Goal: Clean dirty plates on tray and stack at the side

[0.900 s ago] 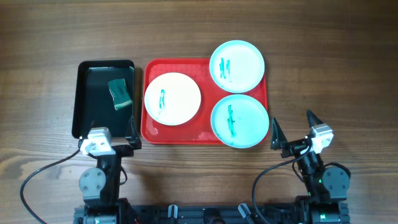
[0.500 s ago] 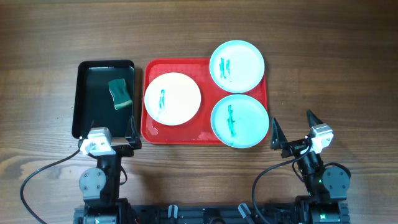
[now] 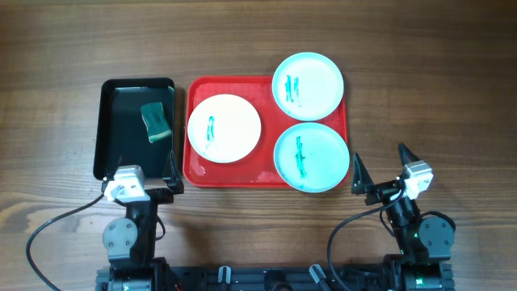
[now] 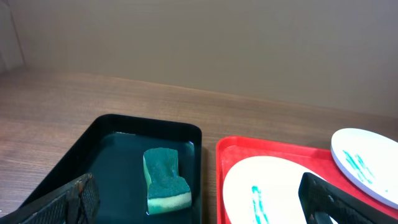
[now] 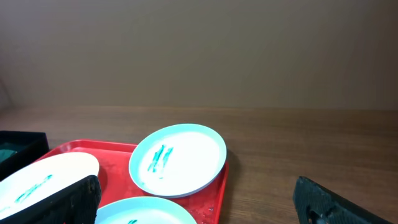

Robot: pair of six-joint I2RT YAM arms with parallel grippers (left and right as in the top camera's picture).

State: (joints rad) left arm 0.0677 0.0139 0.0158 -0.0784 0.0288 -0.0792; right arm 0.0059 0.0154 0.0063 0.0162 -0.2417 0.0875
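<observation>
Nearest the robot's base, both arms sit low at the near edge of the table (image 3: 420,73). The left gripper (image 3: 145,159) has its jaws spread wide with nothing between them; in its wrist view its two dark fingers (image 4: 68,199) show only at the bottom corners. The right gripper (image 3: 378,155) is likewise spread wide and holds nothing, standing just off the near right corner of the red tray (image 3: 242,171).

The red tray lies flat in the middle of the table, and all three plates are on it (none is stacked at the side). The closest is a pale turquoise plate (image 3: 311,157) in the near right corner, its edge reaching over the tray's rim there, with a green streak down its middle. To its left, slightly farther back, the cream-white plate (image 3: 224,128) fills the left half of the tray and carries a short green smear on its left part. Farthest back, the second turquoise plate (image 3: 308,86) sits at the far right corner and overhangs the far rim, marked with two short green strokes. The two turquoise plates lie very close together; whether they touch cannot be told.

Just beside the red tray on its left is a smaller black tray (image 3: 121,121). A green sponge (image 3: 156,121) lies in it, toward its right wall.
</observation>
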